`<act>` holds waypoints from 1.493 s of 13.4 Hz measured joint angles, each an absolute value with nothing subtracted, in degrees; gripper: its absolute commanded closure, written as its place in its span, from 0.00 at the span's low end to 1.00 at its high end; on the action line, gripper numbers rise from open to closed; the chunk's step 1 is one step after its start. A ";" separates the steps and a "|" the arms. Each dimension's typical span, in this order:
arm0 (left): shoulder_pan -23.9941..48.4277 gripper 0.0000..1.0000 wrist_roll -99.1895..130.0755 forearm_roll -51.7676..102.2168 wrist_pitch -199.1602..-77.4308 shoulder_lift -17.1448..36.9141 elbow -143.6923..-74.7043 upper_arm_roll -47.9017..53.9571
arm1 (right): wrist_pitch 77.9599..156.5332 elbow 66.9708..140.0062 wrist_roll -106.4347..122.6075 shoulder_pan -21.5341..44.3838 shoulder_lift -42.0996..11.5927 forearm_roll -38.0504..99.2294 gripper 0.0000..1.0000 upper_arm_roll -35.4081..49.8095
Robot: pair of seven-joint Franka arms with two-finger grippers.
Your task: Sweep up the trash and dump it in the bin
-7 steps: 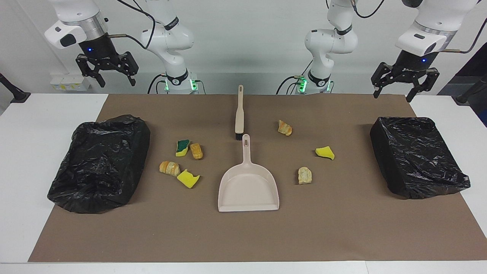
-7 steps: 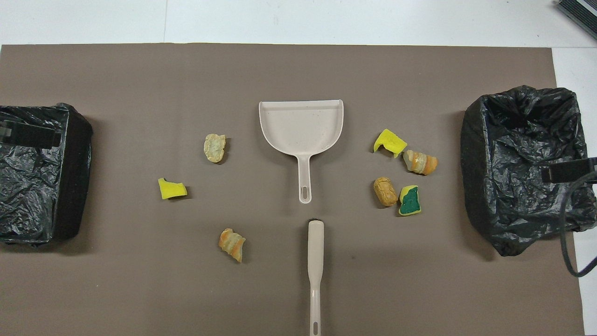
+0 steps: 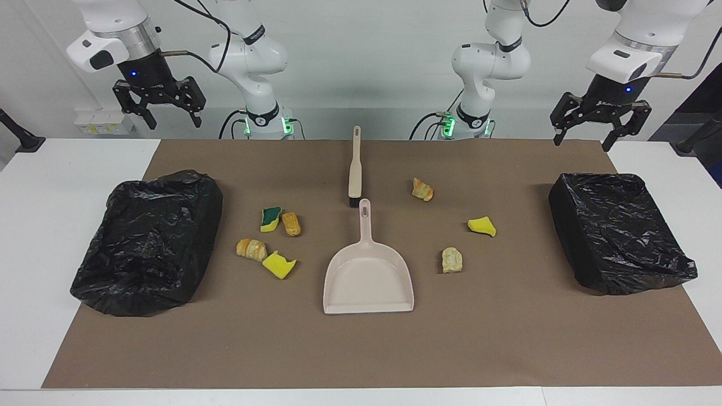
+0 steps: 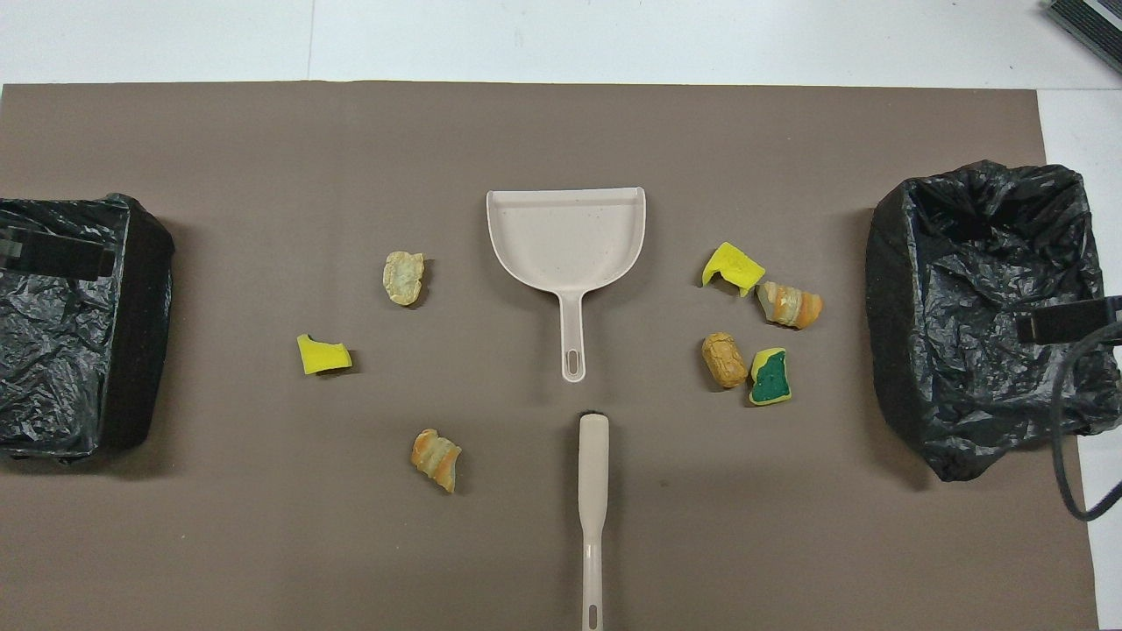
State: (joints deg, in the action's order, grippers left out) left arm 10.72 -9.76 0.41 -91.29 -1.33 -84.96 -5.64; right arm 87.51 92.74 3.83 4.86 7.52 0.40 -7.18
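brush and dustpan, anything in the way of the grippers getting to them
Nothing visible does. The brush and dustpan lie bare mid-mat, the scraps off to both sides. The left gripper and right gripper hang open, each up above a lined bin.

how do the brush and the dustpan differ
The brush is a slim straight stick with dark bristles; the dustpan widens into a broad, empty scoop. The brush lies nearer to the robots, the dustpan farther. Both are beige, untouched, and lie in line, the dustpan's handle pointing at the bristles.

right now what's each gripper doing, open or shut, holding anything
Left gripper: open, holding nothing, raised over the table edge by the bin at its end.
Right gripper: open, holding nothing, raised above the other bin.
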 measured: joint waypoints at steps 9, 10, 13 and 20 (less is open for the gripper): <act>15.84 0.00 -9.69 1.18 -91.16 -2.78 -87.41 -3.43 | 87.51 92.73 3.84 4.86 7.54 0.42 0.00 -7.17; 17.26 0.00 -9.32 1.18 -91.15 -3.28 -88.30 -3.38 | 87.50 92.85 3.84 4.86 7.56 0.42 0.00 -7.17; 21.83 0.00 -6.15 1.25 -91.13 -4.55 -91.47 -3.26 | 88.02 95.61 3.83 4.86 7.52 0.43 0.00 -7.09; 37.94 0.00 12.72 1.34 -100.43 -9.58 -108.24 -2.97 | 104.25 104.11 -2.98 9.38 1.92 0.51 0.00 -5.99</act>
